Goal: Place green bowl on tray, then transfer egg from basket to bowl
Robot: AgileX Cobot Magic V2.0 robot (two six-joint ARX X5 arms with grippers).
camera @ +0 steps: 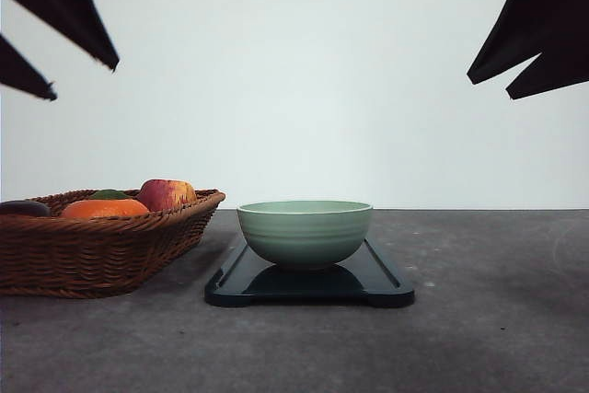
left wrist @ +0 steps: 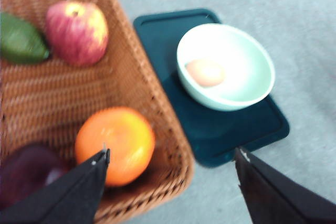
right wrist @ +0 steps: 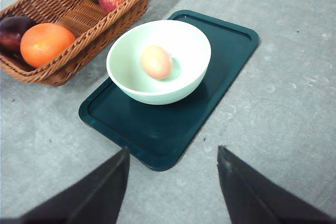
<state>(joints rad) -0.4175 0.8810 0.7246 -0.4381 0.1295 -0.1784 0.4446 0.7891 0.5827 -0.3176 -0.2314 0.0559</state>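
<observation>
So the round pale sage-green ceramic bowl is sitting on the flat black rectangular tray, roughly at its middle, and the tan egg is lying inside the bowl, on the bottom. Tray's on the grey table, just right of the wide brown woven wicker basket; in the right wrist shot there's a strip of bare table between the tray and the basket, so they don't touch.

Basket has a round orange, a red-yellow apple, a green avocado-looking fruit and something dark purple that's too blurry to name.

Both arms are up high and away from everything. Left gripper hangs in the upper left of the front view, above the basket, fingers spread wide with nothing between them. From its wrist cam, the orange sits by one fingertip and the tray's corner by the other. Right gripper is upper right, also spread and empty, with the tray, bowl and egg well below it and off to its left.
</observation>
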